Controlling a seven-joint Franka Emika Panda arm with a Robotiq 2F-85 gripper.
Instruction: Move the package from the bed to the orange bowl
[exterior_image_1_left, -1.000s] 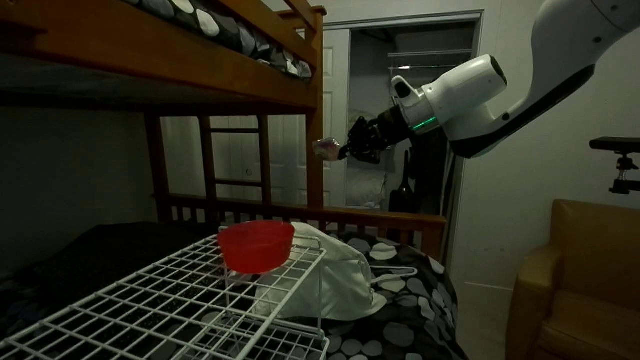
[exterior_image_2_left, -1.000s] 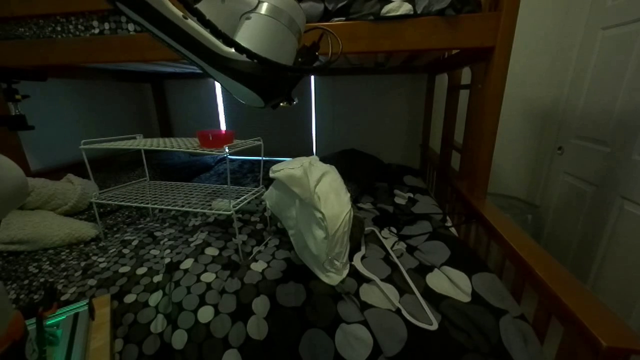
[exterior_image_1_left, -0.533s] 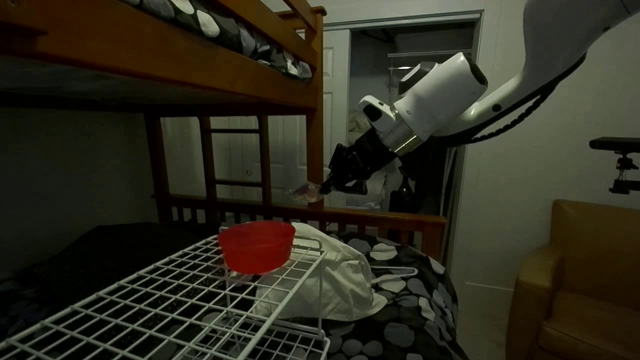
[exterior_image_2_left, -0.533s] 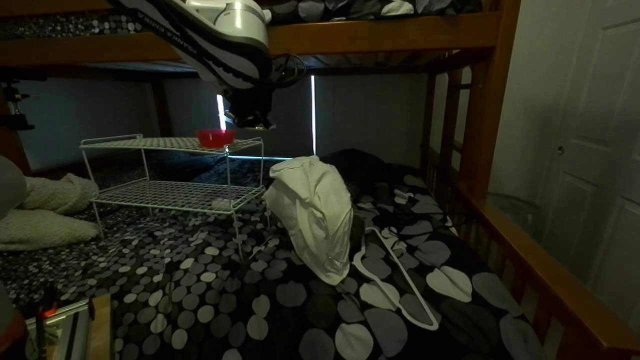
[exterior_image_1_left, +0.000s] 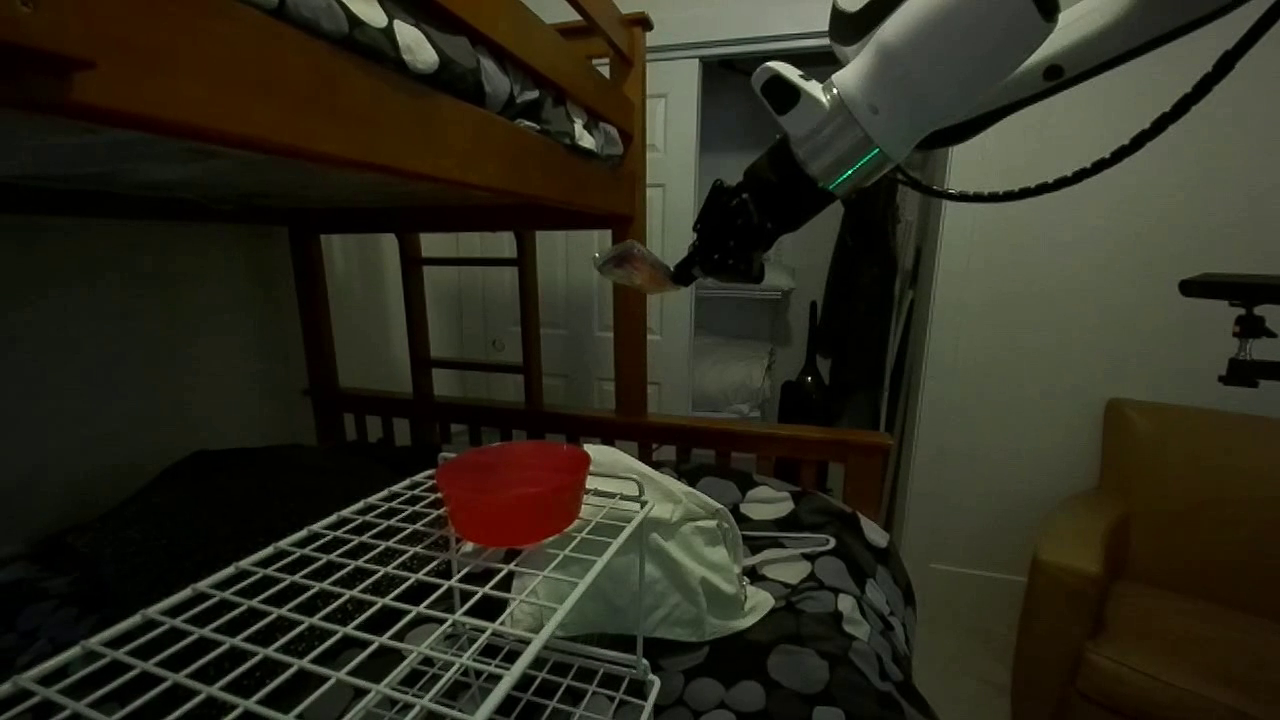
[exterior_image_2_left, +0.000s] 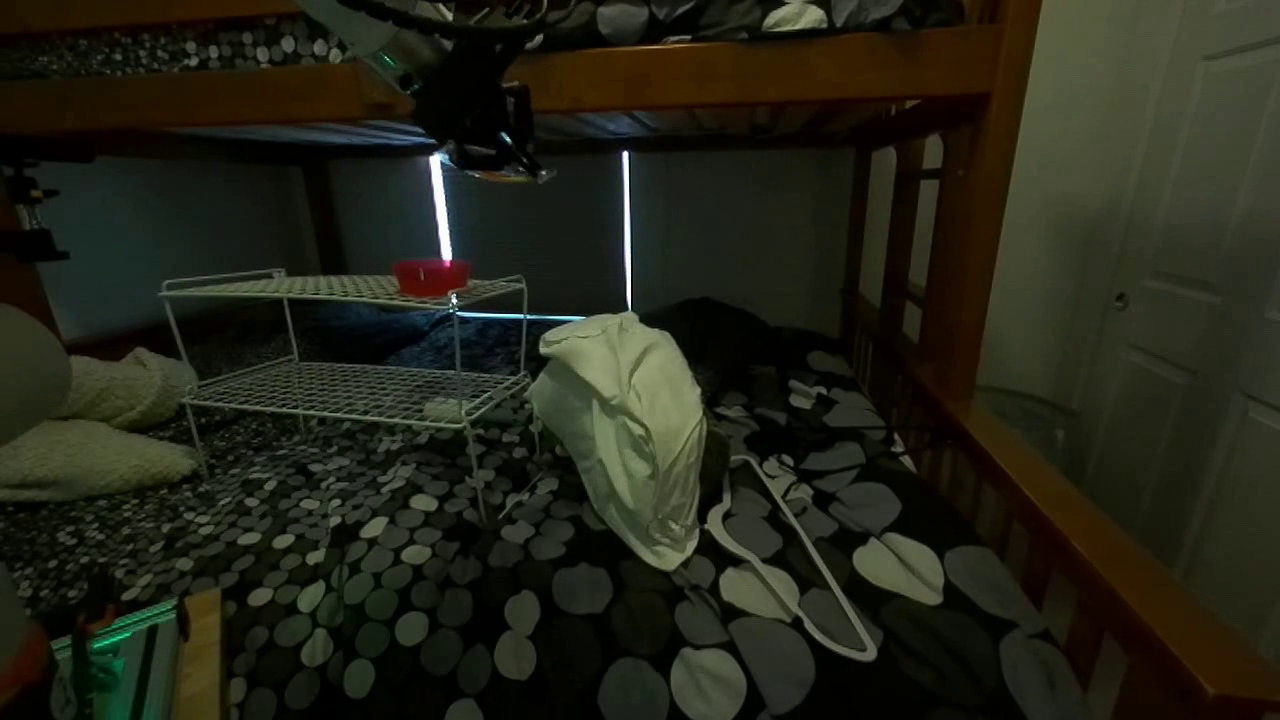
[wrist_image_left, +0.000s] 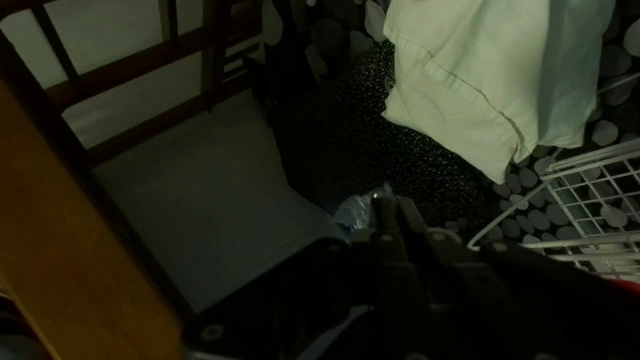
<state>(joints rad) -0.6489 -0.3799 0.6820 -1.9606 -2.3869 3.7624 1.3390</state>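
Note:
The package (exterior_image_1_left: 636, 267) is a small clear, shiny packet with some reddish colour. It shows in both exterior views (exterior_image_2_left: 518, 177) and partly in the wrist view (wrist_image_left: 353, 212). My gripper (exterior_image_1_left: 684, 272) is shut on one end of it and holds it in the air. In the wrist view the fingertips (wrist_image_left: 395, 204) are close together and hide part of the packet. The bowl (exterior_image_1_left: 513, 497) looks red and stands upright on the rack's top shelf, below the gripper. Its edge shows in the wrist view (wrist_image_left: 628, 287). The bed (exterior_image_2_left: 400, 570) has a black cover with grey dots.
A white wire rack (exterior_image_1_left: 330, 590) with two shelves stands on the bed. A white cloth (exterior_image_2_left: 625, 430) is heaped beside it, and a white hanger (exterior_image_2_left: 800, 590) lies nearby. The upper bunk's wooden rail (exterior_image_2_left: 750, 80) hangs overhead. A tan armchair (exterior_image_1_left: 1160, 560) stands off the bed.
The gripper and the package dip toward the bowl half a second ago, then rise again. Now they are higher than in both earlier moments. The bowl and rack have not moved.

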